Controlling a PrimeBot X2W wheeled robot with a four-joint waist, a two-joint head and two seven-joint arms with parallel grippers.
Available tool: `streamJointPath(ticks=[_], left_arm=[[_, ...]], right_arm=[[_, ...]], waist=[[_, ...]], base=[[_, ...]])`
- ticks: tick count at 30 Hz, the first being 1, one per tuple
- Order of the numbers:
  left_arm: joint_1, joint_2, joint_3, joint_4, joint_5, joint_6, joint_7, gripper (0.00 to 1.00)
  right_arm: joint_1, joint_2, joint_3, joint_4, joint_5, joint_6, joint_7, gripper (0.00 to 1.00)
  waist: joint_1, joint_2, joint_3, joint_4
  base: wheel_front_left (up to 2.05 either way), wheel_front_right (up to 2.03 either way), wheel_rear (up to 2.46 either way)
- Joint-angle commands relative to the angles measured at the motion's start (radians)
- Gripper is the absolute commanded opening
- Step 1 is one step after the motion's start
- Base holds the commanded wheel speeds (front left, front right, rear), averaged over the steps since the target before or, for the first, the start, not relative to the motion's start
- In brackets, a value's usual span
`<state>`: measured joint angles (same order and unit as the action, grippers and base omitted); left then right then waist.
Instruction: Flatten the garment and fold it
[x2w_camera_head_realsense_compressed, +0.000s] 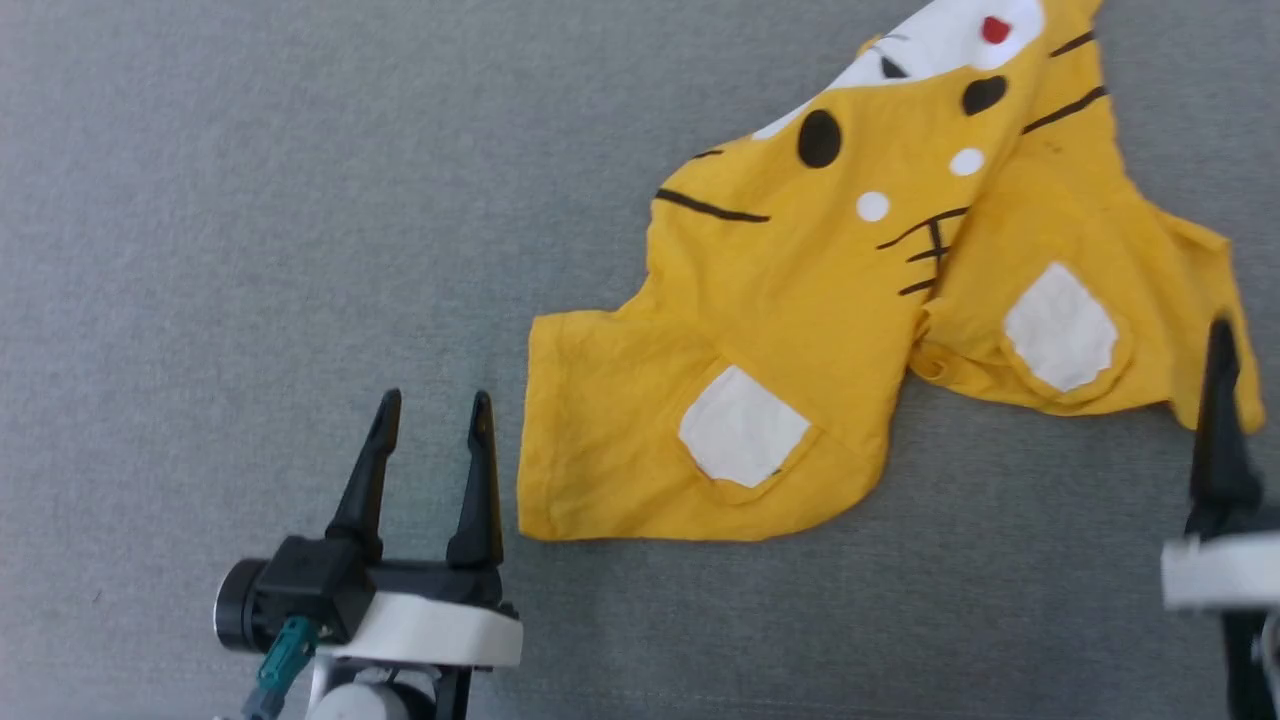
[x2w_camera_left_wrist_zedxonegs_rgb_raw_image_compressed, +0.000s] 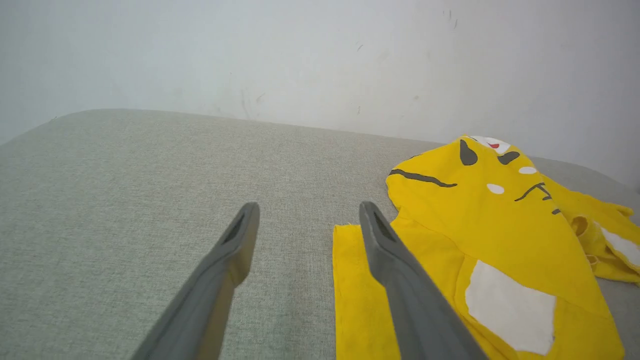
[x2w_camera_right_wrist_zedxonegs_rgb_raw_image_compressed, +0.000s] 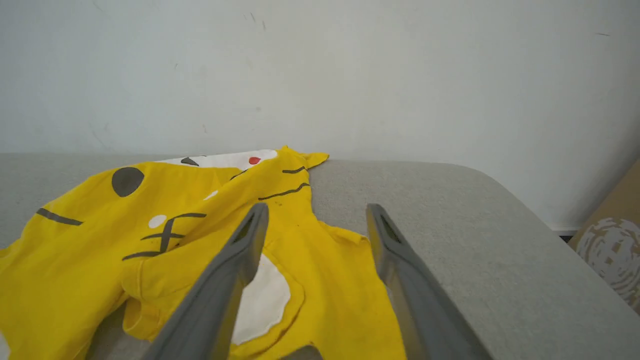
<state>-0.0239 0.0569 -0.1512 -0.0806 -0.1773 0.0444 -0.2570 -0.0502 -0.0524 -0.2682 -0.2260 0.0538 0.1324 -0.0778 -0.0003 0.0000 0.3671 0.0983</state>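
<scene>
at the left, the left gripper (x2w_camera_head_realsense_compressed: 437, 400) sits over the grey fabric surface (x2w_camera_head_realsense_compressed: 200, 200), fingers spread and empty, just beside the shirt's near corner, its arm cut off below. the yellow t-shirt (x2w_camera_head_realsense_compressed: 800, 300) lies rumpled right of centre, its top cropped by the head view's edge, and the wrist views add a pale scuffed wall (x2w_camera_left_wrist_zedxonegs_rgb_raw_image_compressed: 300, 50) behind. the right gripper (x2w_camera_right_wrist_zedxonegs_rgb_raw_image_compressed: 317, 210) is half cropped in the head view, but its wrist view shows both fingers spread over the shirt's right side, with a cardboard box (x2w_camera_right_wrist_zedxonegs_rgb_raw_image_compressed: 612, 235) beyond.
</scene>
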Motion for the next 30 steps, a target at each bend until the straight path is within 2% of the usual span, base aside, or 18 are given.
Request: streamJointPath(ticks=[1, 5, 9, 16, 19, 25, 30], left_arm=[[0.015, 0.000, 0.006, 0.001, 0.006, -0.006, -0.005, 1.00], [0.047, -0.001, 0.020, -0.008, 0.004, -0.007, -0.005, 1.00], [0.073, -0.001, 0.028, 0.002, 0.012, -0.010, -0.005, 1.00], [0.054, 0.002, 0.024, 0.040, 0.012, -0.020, 0.005, 1.00], [0.013, 0.016, 0.014, 0.070, 0.004, -0.035, 0.086, 1.00], [-0.064, 0.041, 0.010, 0.126, -0.061, -0.065, 0.358, 1.00], [-0.092, 0.069, 0.013, 0.158, -0.091, -0.064, 0.543, 1.00]], right_arm=[[0.026, 0.001, 0.001, 0.009, 0.025, -0.002, -0.022, 1.00], [0.133, 0.002, 0.035, 0.111, 0.114, -0.002, -0.119, 1.00], [0.156, 0.002, 0.090, 0.202, 0.167, -0.002, -0.163, 1.00], [0.142, 0.002, 0.100, 0.242, 0.175, -0.002, -0.181, 1.00], [0.136, 0.002, 0.082, 0.243, 0.171, -0.002, -0.182, 1.00], [0.122, 0.002, 0.073, 0.252, 0.174, -0.002, -0.184, 1.00], [0.117, 0.002, 0.092, 0.254, 0.191, -0.002, -0.184, 1.00]], waist=[[0.0003, 0.0000, -0.041, -0.041], [0.0003, 0.0000, -0.065, -0.065], [0.0003, 0.0000, -0.090, -0.087], [0.0003, 0.0000, -0.122, -0.091], [0.0003, 0.0000, -0.124, -0.084], [0.0003, 0.0000, -0.115, -0.082], [0.0003, 0.0000, -0.104, -0.094]], base=[[0.00, 0.00, 0.00], [0.00, 0.00, 0.00], [0.00, 0.00, 0.00], [0.00, 0.00, 0.00], [0.00, 0.00, 0.00], [0.00, 0.00, 0.00], [0.00, 0.00, 0.00]])
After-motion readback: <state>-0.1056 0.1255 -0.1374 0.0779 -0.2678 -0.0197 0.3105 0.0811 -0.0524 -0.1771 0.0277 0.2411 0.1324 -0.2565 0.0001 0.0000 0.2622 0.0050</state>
